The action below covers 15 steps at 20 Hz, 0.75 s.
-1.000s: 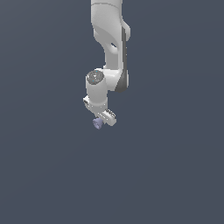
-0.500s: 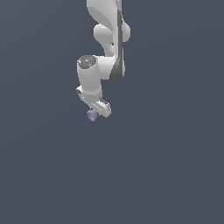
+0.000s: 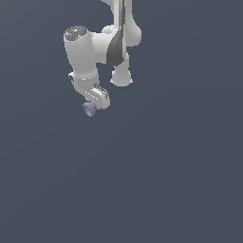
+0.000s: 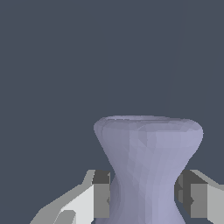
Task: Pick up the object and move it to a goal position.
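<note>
The object (image 3: 88, 109) is a tiny pale lavender-blue piece with a narrow stem and a wider flared round end. It hangs in the air at the tip of the white arm in the exterior view's upper left. My gripper (image 3: 94, 105) is shut on its stem. In the wrist view the object (image 4: 148, 162) fills the middle, flared end away from the camera, with one finger (image 4: 98, 197) on each side of the stem.
The white arm (image 3: 95, 47) reaches down from the top of the exterior view. A plain dark grey-blue surface (image 3: 166, 180) fills everything else in both views.
The arm has carried the object up and toward the exterior view's left, with the grip unchanged.
</note>
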Tool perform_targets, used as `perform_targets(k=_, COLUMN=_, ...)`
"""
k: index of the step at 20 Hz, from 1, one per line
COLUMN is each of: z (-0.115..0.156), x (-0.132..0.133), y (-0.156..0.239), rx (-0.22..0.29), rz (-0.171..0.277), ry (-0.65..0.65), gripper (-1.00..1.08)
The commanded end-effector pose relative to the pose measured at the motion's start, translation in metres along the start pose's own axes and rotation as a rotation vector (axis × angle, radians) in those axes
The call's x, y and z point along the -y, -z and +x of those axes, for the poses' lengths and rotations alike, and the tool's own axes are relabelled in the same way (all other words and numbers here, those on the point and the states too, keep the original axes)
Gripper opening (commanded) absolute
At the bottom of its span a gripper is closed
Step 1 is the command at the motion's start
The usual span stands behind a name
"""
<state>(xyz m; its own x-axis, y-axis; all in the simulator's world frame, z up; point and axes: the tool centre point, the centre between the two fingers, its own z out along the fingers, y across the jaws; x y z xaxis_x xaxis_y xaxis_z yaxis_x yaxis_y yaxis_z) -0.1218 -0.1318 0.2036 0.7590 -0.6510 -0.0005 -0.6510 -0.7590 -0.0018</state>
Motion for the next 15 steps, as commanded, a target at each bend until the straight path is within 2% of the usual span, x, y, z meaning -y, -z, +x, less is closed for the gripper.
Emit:
perform_targets(k=1, z=0.001, x=-0.011, y=0.019, rx=0.001, rz=-0.001, ry=0.000, gripper=-1.00)
perform_targets(k=8, z=0.005, x=-0.032, y=0.057, rx=0.000, rz=-0.001, ry=0.001, gripper=-1.00)
perform_targets(k=15, z=0.007, x=-0.039, y=0.070, rx=0.000, rz=-0.002, ry=0.001, gripper=-1.00)
